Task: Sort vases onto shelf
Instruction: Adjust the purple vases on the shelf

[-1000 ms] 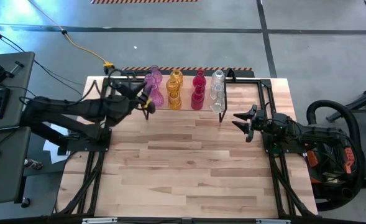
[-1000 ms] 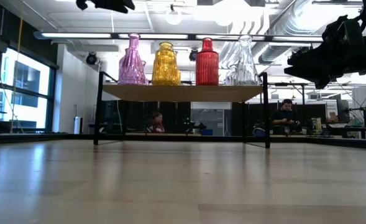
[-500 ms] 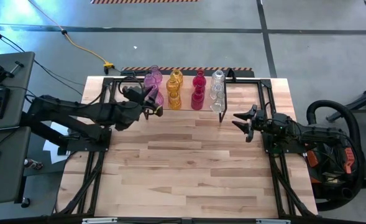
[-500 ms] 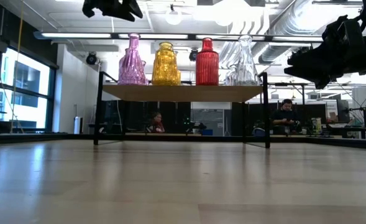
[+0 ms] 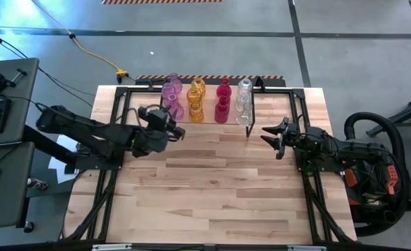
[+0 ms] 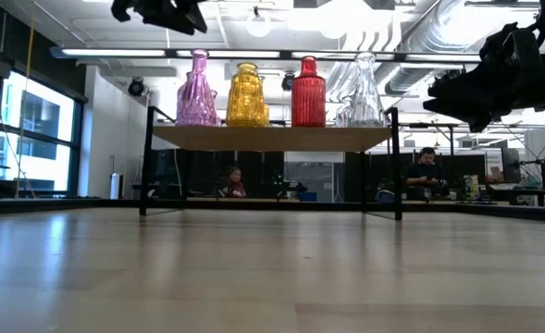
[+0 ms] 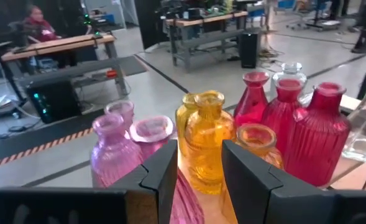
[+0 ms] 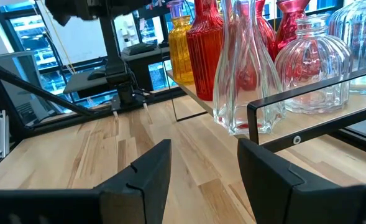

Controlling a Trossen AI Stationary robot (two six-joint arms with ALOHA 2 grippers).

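the sorting looks finished: pink vases (image 5: 172,94), amber vases (image 5: 196,100), red vases (image 5: 222,100) and clear vases (image 5: 244,100) stand in colour rows on the shelf (image 6: 272,138). none remains on the surface (image 5: 212,181). left hand (image 5: 174,129) before the shelf and right hand (image 5: 275,137) beside its clear end are both released, empty.

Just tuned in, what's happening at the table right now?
The vases are all up on the shelf, grouped by colour in columns: pink vases, yellow vases, red vases and clear vases. No vase shows on the tabletop. The left gripper hovers open and empty at the shelf's pink end. The right gripper hangs open and empty just off the clear end. The sorting looks finished or close to it.
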